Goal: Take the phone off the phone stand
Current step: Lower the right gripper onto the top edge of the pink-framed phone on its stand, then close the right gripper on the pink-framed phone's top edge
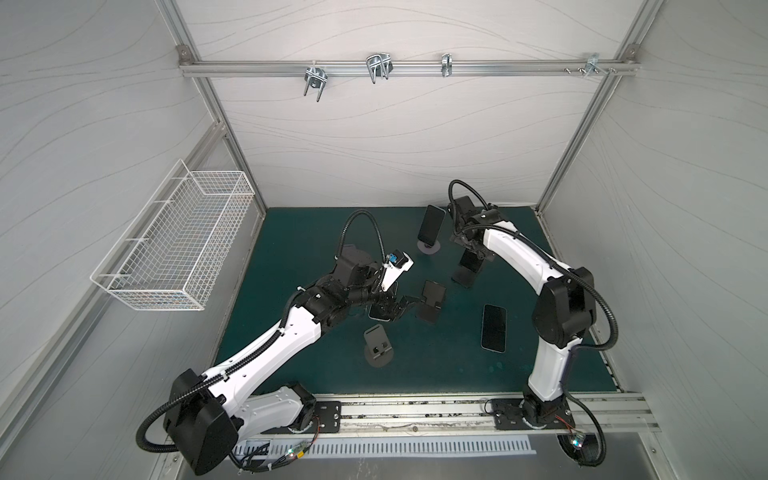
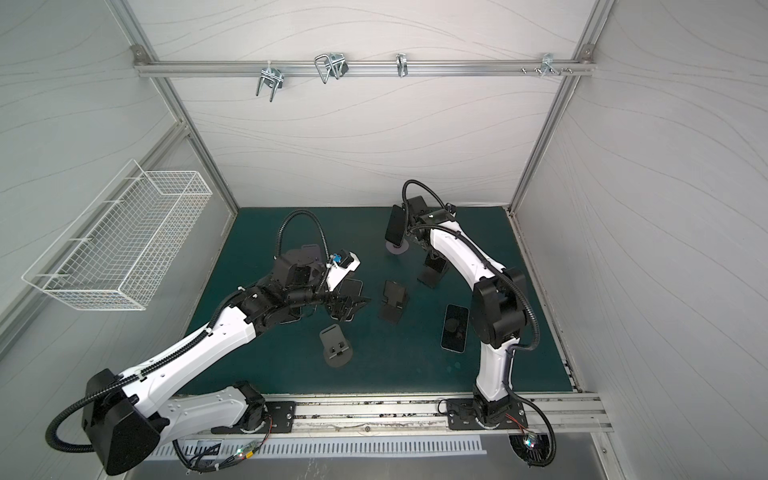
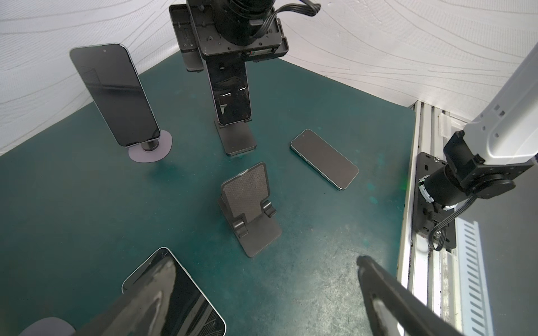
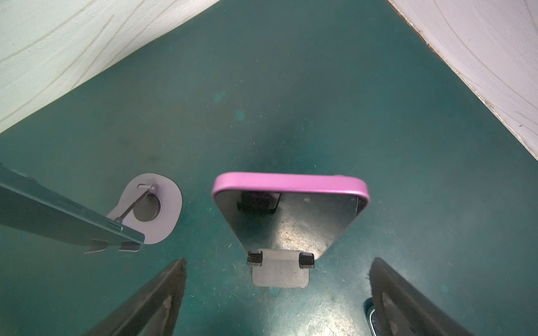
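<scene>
Black fingers of the right end effector (image 4: 278,261) stand wide apart and empty, poised above a pink-edged phone (image 4: 291,221) leaning in its grey stand (image 4: 280,276) — just right of centre in both top views. Best to descend astride the phone's long edges, close above the stand's two hooks (image 4: 254,259), then lift up so the light stand probably stays put. Left end effector (image 1: 400,308), also apart and empty, hovers over a second phone (image 3: 201,308) lying flat on the green desk (image 1: 436,374). No brand or writing is legible.

pink-rimmed phone (image 4: 291,215), teal mat (image 4: 262,72), white basket (image 1: 178,245)
</scene>
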You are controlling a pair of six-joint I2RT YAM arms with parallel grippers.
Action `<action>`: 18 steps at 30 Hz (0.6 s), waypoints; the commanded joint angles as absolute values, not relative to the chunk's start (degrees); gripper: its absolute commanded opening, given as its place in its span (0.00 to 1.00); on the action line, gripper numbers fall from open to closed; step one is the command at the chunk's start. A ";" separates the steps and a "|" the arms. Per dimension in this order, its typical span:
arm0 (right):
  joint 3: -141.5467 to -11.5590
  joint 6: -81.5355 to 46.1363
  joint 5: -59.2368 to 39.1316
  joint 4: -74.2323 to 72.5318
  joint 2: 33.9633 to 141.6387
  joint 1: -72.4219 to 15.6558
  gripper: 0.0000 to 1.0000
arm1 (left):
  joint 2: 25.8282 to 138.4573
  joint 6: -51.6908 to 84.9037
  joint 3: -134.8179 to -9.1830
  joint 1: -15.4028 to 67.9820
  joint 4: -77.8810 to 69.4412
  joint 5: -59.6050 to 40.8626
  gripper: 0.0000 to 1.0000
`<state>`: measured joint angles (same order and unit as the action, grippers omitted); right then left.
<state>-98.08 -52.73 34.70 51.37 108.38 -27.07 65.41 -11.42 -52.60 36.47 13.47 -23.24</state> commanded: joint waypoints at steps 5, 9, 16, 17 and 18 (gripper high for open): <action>-99.11 -53.74 35.37 51.54 109.43 -25.93 0.99 | 65.54 -13.62 -53.99 36.86 12.67 -22.31 0.98; -98.93 -52.98 34.38 50.72 109.50 -25.58 0.98 | 65.55 -13.10 -53.70 37.07 12.14 -20.80 0.98; -98.94 -52.35 34.76 50.22 109.38 -24.80 0.97 | 65.81 -13.19 -54.04 37.23 11.91 -20.27 0.99; -98.95 -52.30 34.71 50.19 109.48 -24.69 0.97 | 65.84 -13.10 -54.05 37.34 11.95 -19.97 0.99; -98.98 -52.35 34.71 50.09 109.48 -24.52 0.97 | 65.85 -13.10 -54.05 37.29 11.95 -19.75 0.99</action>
<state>-98.08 -52.16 34.26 50.17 108.79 -25.28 65.41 -11.97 -52.60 36.95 13.45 -20.84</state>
